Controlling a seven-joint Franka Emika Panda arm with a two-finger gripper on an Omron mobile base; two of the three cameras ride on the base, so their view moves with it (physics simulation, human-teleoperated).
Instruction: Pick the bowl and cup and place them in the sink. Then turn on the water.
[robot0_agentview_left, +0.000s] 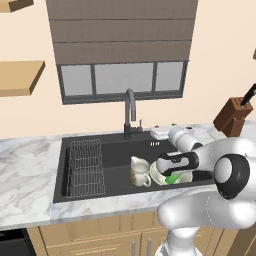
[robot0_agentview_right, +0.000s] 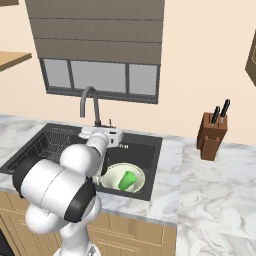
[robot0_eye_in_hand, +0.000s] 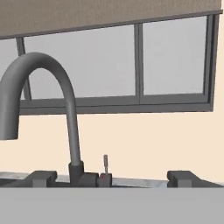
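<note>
base views flank sink (robot0_agentview_left: 82, 195), hand view faces faucet (robot0_eye_in_hand: 65, 109)

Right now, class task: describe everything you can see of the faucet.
The faucet is a dark grey, matte, metal-looking gooseneck: an upright stem arching over to a spout that points down. A small thin lever stands upright beside its base. It rises from the counter behind the sink, below the window. No water runs from it, and nothing touches it.
</note>
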